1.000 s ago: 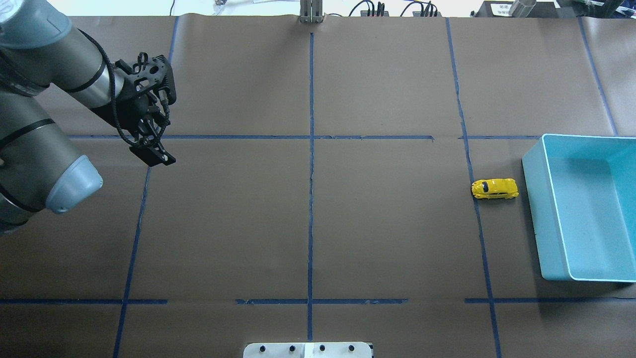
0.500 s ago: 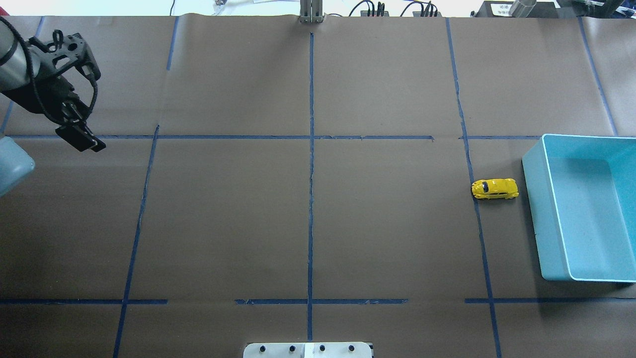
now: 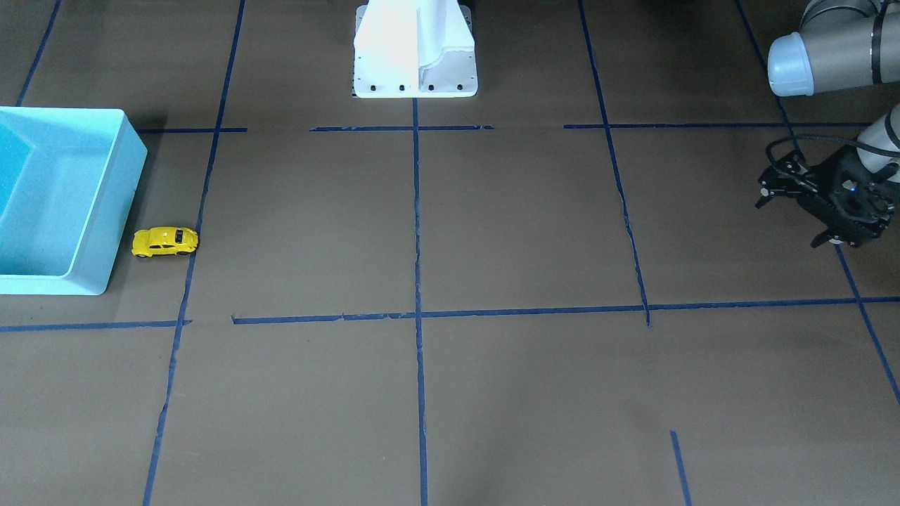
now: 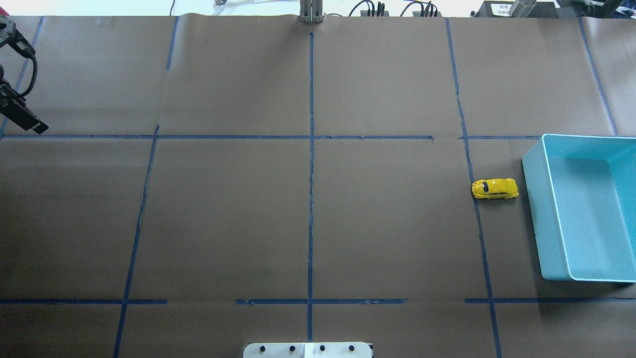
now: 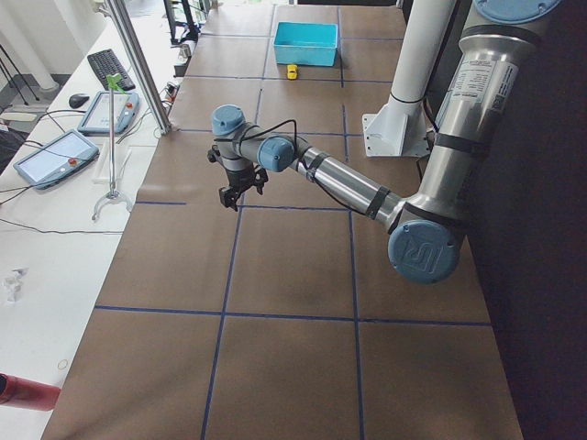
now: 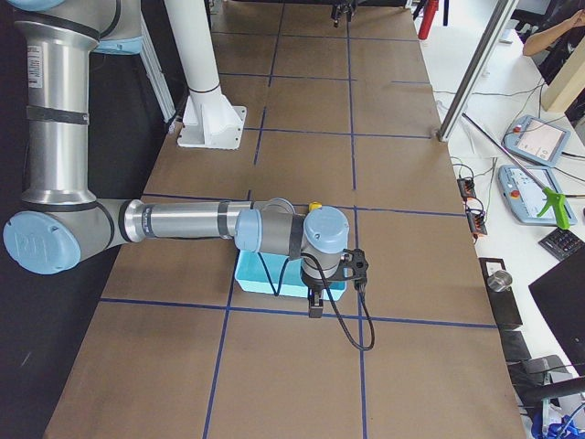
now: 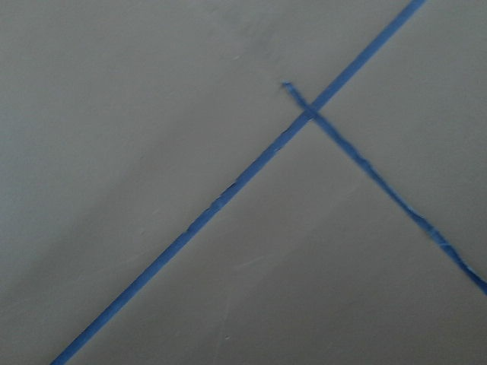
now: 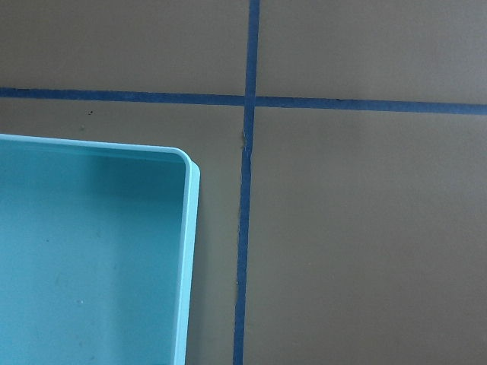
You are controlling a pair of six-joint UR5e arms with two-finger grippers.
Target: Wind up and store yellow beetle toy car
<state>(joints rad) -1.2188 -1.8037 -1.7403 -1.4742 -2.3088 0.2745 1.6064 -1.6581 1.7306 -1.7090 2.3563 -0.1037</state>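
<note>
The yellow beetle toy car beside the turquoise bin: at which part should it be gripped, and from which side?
Take the yellow beetle toy car across its narrow width, at the doors, coming straight down. It stands on its wheels on the table, both long flanks free. One end faces the turquoise bin wall across a small gap, so a lengthwise grip would probably be crowded.
</note>
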